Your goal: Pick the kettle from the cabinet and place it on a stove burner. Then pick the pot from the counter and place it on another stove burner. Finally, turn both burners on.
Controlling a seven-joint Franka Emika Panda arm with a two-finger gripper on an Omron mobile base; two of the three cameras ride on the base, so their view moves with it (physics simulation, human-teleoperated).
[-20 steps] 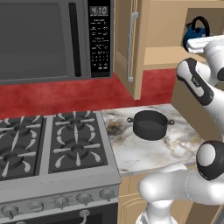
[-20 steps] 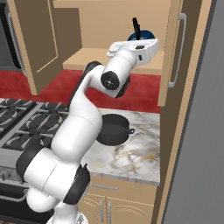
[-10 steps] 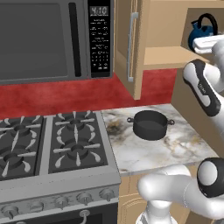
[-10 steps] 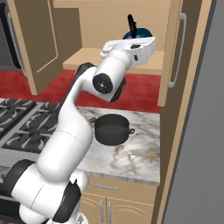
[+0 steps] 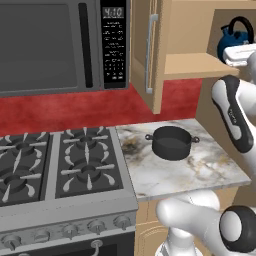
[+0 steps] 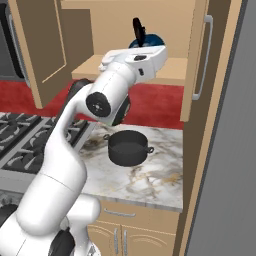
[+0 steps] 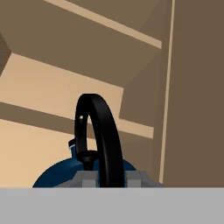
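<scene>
Hand view: gripper [image 7: 109, 177] clamped nearly shut on the kettle [image 7: 65, 173] handle.

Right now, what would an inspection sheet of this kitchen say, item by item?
Surface: white-grey veined marble counter.
Job's things: small glossy blue kettle in the open tan wood cabinet; squat dark pot on the counter; grey range's black-grated burners bare.
Clutter: nothing seen.
Gripper: gripper shut on the kettle's black arched handle.
Cables: nothing seen.
Surroundings: dark microwave, red wall.
</scene>
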